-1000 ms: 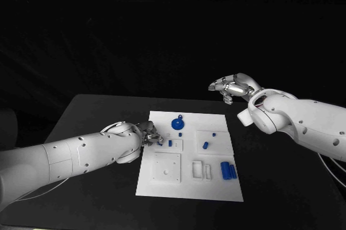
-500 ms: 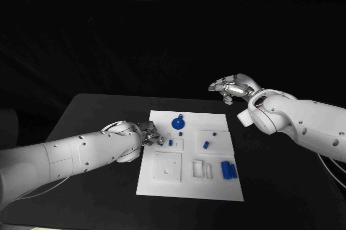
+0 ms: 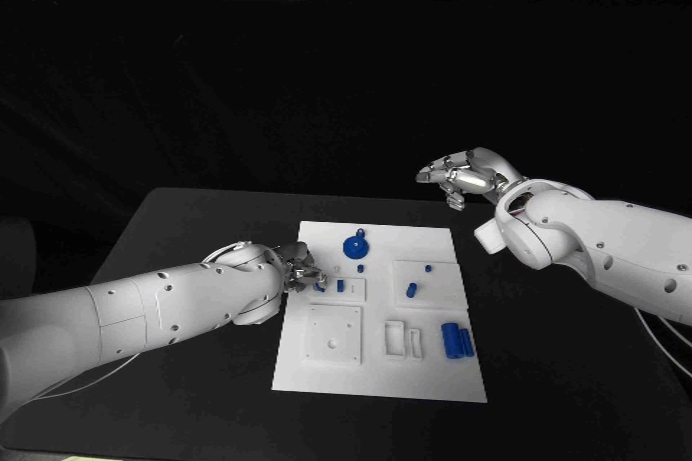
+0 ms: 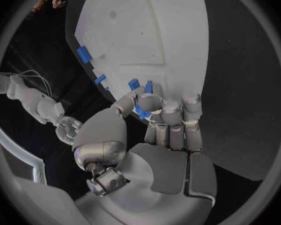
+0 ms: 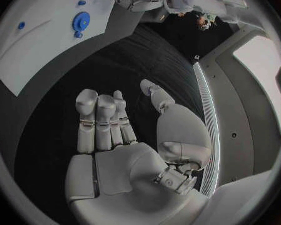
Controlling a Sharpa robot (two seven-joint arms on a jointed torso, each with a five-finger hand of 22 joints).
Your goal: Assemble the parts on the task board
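Board [image 3: 378, 376] of white plate lies lengthwise in the middle of the black table [image 3: 188, 221], its near end toward the robot. Nearest on it, toward the right edge, two long blue parts [image 3: 457, 340] lie side by side, just beside a pair of white slots [image 3: 404, 341] and a square white panel [image 3: 333, 336]. Farther along, a small blue piece [image 3: 411, 289] sits on a raised white block, with a smaller blue peg [image 3: 426, 272] just beyond it.

At the board's left edge, about midway, the left hand [image 3: 300, 268] has its fingers curled in over the plate; in the left wrist view the thumb and fingertips [image 4: 154, 103] close on a small blue part [image 4: 142, 113], which seems pinched, though the digits hide most of it. Two more blue pieces [image 4: 139, 84] stand on the board just past the fingertips.

Beyond them a round blue gear [image 3: 355, 248] rests near the far end.

Farthest off, the right hand [image 3: 464, 175] hangs raised past the board's far right corner, well apart from it, fingers loosely bent and separate, holding nothing.
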